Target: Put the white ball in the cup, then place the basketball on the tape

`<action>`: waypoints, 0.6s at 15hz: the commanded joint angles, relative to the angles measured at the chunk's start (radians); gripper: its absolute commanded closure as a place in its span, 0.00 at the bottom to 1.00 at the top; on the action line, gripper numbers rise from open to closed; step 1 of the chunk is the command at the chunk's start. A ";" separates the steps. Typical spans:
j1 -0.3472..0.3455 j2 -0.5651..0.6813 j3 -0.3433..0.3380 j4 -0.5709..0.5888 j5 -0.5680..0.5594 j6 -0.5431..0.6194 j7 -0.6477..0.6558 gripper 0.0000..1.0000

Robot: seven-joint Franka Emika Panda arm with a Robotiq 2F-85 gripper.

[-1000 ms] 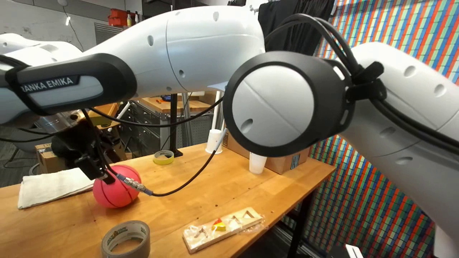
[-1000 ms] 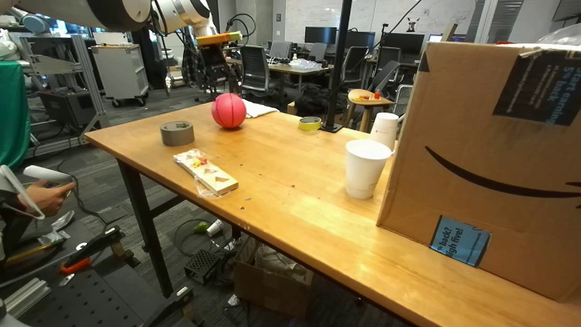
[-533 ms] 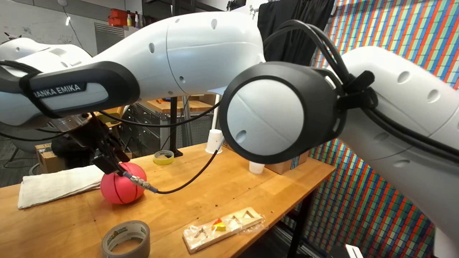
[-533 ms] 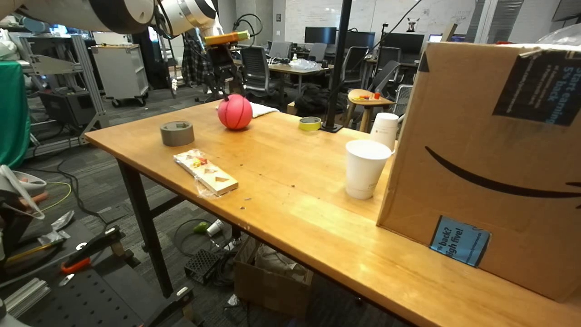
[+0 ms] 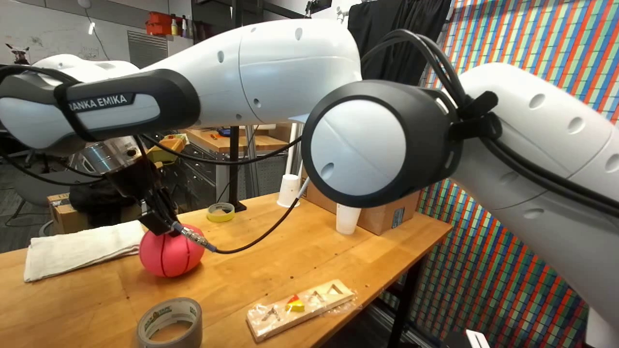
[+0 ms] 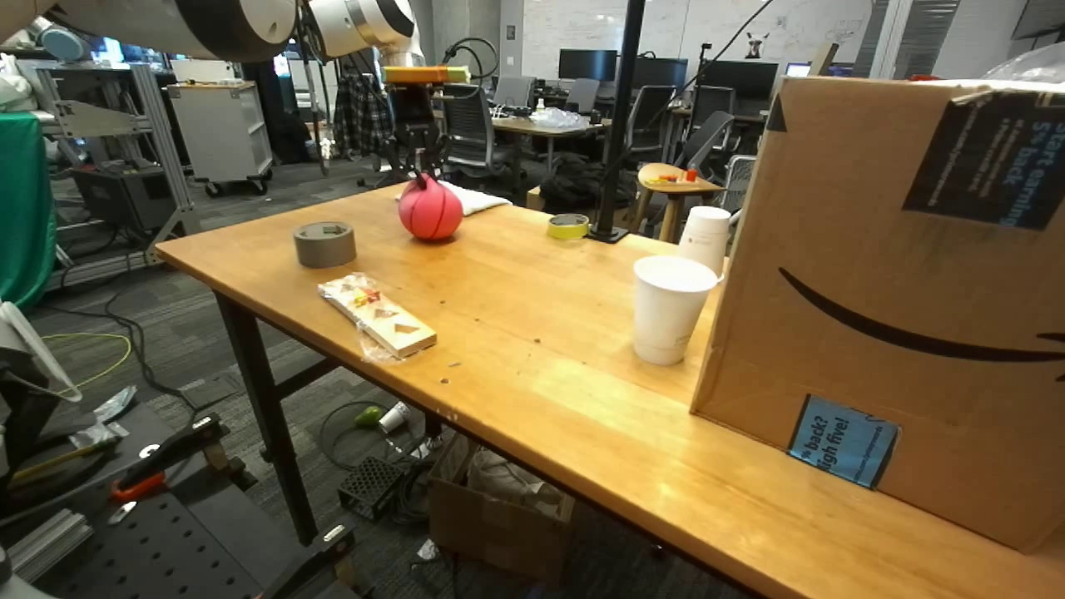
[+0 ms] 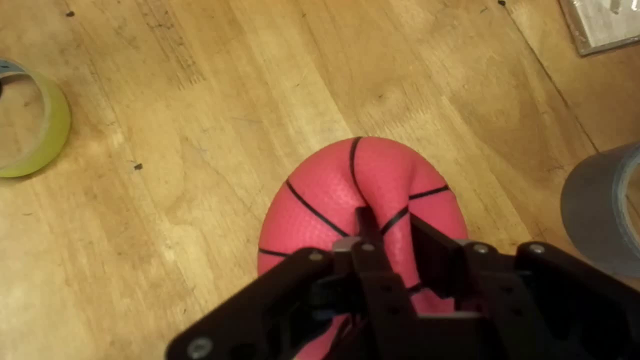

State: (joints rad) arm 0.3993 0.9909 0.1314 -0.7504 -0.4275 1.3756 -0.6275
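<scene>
The red-pink basketball (image 5: 171,256) sits on the wooden table, seen in both exterior views. My gripper (image 7: 395,225) comes down on it from above and is shut on its top. A fold of rubber bulges up between the fingers, and the ball (image 7: 312,220) is dented in the wrist view. The grey tape roll (image 6: 324,248) lies flat beside the ball, a short distance away; part of the tape (image 7: 592,210) shows at the wrist view's right edge. The white cup (image 6: 670,320) stands mouth up by the cardboard box. The white ball is hidden or out of view.
A folded white cloth (image 5: 82,251) lies behind the ball. A yellow tape roll (image 5: 220,218) sits near a black post (image 6: 620,125). A wrapped wooden puzzle (image 5: 300,311) lies near the table edge. A white tapered object (image 6: 704,237) and a large box (image 6: 874,274) stand farther along.
The fingers have closed from wide apart and pinched up the ball's top, denting it. Arm and ball have shifted slightly, the ball moving a little away from the cloth's far end.
</scene>
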 commanded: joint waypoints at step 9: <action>-0.165 -0.340 0.198 -0.294 0.380 -0.007 0.004 0.95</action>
State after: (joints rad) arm 0.3033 0.8008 0.2996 -0.8575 -0.1131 1.3255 -0.6226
